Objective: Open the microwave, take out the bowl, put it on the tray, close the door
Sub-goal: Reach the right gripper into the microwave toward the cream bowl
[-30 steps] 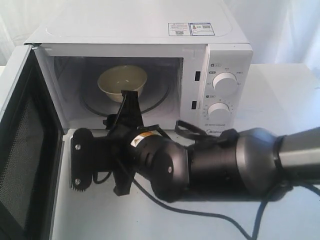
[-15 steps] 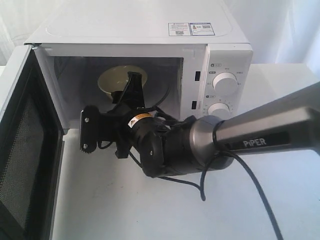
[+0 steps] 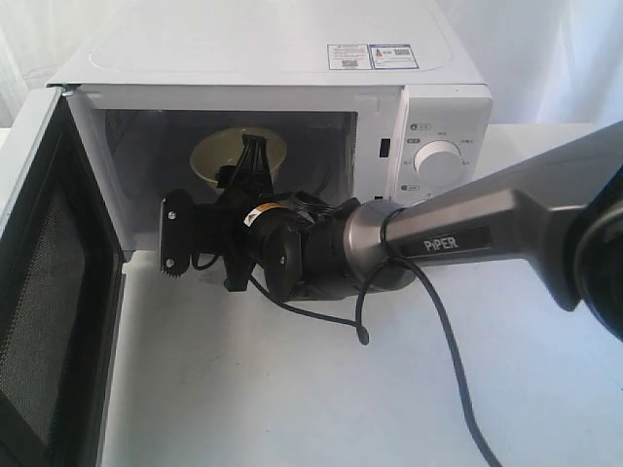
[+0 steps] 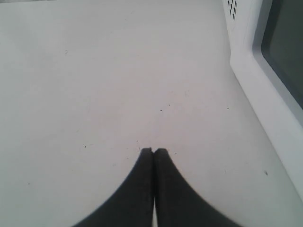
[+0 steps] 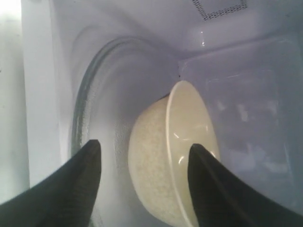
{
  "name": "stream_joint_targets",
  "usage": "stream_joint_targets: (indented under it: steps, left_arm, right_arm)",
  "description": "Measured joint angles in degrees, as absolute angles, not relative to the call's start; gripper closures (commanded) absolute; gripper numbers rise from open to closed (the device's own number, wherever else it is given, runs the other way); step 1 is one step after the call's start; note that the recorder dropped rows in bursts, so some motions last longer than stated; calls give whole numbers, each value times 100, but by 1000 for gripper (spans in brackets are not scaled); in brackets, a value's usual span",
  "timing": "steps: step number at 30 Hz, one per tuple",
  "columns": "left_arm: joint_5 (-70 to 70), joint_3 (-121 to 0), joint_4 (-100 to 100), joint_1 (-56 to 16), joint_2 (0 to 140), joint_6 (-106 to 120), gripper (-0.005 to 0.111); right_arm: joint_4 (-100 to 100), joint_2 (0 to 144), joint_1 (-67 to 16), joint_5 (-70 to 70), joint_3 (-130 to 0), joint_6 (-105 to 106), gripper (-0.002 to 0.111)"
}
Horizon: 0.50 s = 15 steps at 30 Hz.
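Note:
The white microwave (image 3: 292, 58) stands with its door (image 3: 39, 292) swung wide to the left, black mesh inner face showing. Inside, the pale cream bowl (image 3: 226, 156) (image 5: 161, 161) rests on the glass turntable (image 5: 94, 118). My right gripper (image 3: 251, 165) (image 5: 144, 149) reaches into the cavity and is open. One finger is outside the bowl's wall and the other over its inside, the near rim between them with gaps on both sides. My left gripper (image 4: 154, 150) is shut and empty above the bare white tabletop beside the door's outer face (image 4: 284, 52). No tray is in view.
The right arm's dark body (image 3: 311, 248) fills the cavity's mouth, and its cable (image 3: 443, 331) trails over the white table (image 3: 243, 389). A round knob (image 3: 440, 161) sits on the right panel. Vent holes (image 4: 232, 5) show near the door's hinge.
The right arm has pushed forward and up into the microwave, bringing its open fingers from in front of the cavity to around the bowl's near rim. The bowl and door have not moved.

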<state>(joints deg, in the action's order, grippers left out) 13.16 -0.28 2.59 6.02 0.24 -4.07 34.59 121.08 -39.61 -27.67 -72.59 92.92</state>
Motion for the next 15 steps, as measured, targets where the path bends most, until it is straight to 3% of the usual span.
stream_joint_targets:
  steps: [15]
  left_arm:
    - [1316, -28, 259, 602, 24, -407, 107]
  right_arm:
    - [3423, 12462, -3758, -2616, -7736, 9292, 56]
